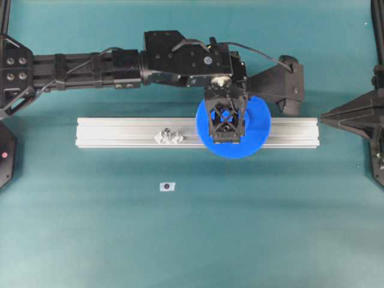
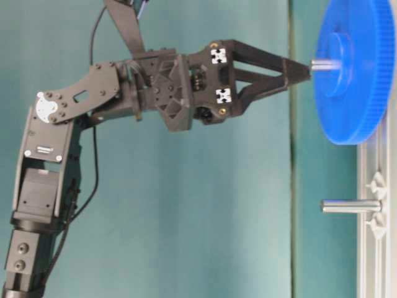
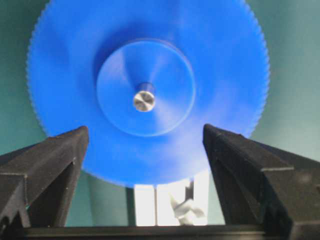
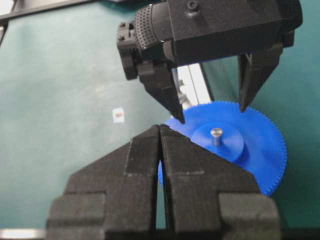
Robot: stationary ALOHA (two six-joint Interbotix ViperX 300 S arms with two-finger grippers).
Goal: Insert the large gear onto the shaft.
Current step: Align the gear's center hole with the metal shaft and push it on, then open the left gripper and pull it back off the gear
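Left wrist view: big bright-blue plastic toothed gear (image 3: 145,90) sits flat on the silver aluminium rail (image 3: 160,205), a metal shaft tip (image 3: 144,101) poking up through its raised hub. Left gripper (image 3: 145,145) hangs over the gear with its black fingers (image 3: 55,160) spread wide at 8 and 4 o'clock of the hub, clear of the gear and gripping nothing. Overhead view: gear (image 1: 258,129) lies on the rail (image 1: 120,132) right of middle, left gripper (image 1: 224,117) directly above it. A second clear winged mount (image 1: 168,136) sits on the rail at 9 o'clock of the gear, bare. Small white tag (image 1: 167,186) lies on the green table (image 1: 90,228) at 7 o'clock. Right wrist view: right gripper (image 4: 160,145) has its jaws pressed together, nothing between them, parked well apart from the gear (image 4: 250,150).
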